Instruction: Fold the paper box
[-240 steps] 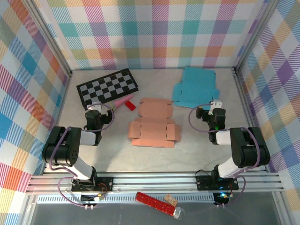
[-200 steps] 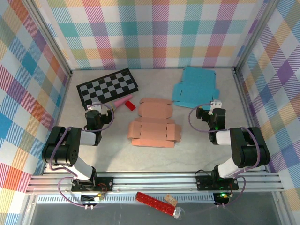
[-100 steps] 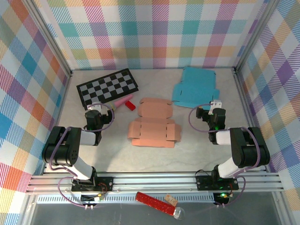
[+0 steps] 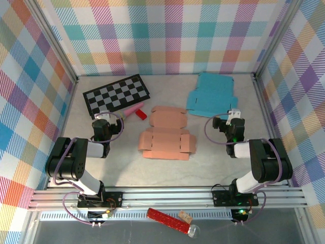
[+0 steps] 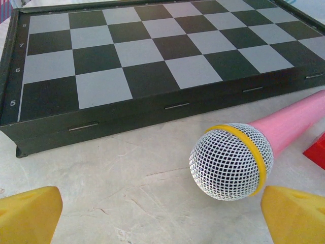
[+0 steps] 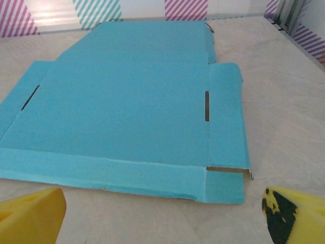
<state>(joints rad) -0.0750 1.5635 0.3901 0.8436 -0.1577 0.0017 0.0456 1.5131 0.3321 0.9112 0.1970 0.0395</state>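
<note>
1. Lying flat on the table (image 4: 122, 162), the salmon paper box blank (image 4: 166, 133) sits mid-surface between the two arms, and neither arm touches it. A blue box blank (image 6: 127, 107) lies equally flat toward the far right corner. Being central, the salmon one is probably the task's piece, though that cannot be told for certain.
2. The left gripper (image 5: 161, 223) stands spread to its widest and holds nothing. Bare table lies between its jaws. A toy microphone (image 5: 238, 157) sits just ahead, with a chessboard (image 5: 127, 56) behind it and a red block (image 5: 317, 150) at the right edge of the wrist view.
3. The right gripper (image 6: 162, 218) is just as wide apart and empty. It faces the near edge of the blue blank and stops short of touching it.
4. Either blank looks like thin card: light, fairly stiff across its panels and ready to bend along the scored creases. On this smooth table it will likely slide when pushed. Its slots and tabs could kink or tear under a hard pinch.
5. The best hold is probably the free edge of an outer flap, close to its crease. One gripper can pin the base panel while the other lifts the flap.
</note>
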